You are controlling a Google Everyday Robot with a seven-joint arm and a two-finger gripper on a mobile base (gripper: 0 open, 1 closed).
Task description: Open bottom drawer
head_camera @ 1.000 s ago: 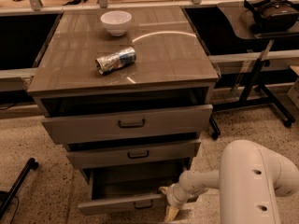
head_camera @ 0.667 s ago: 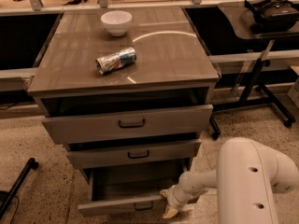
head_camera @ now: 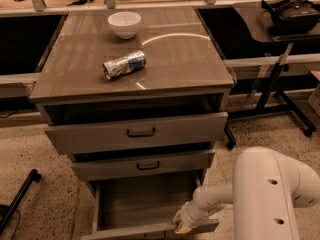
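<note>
Grey-beige all over, hanging well out of the cabinet at the near edge of the scene as the bottom drawer. Showing as a shallow open box with thin side walls and a dull floor. Running its flat front left to right as the long axis. Facing near, with the travel line going near to far. Lying below the middle drawer and the top drawer, each showing a dark bar pull and standing slightly out. Meeting the gripper at the front's top edge, right of centre, on a cream arm reaching in from the near right. Not being able to tell whether clamped or loose. The cabinet carrying a white bowl far on top and a crushed can nearer the middle.
</note>
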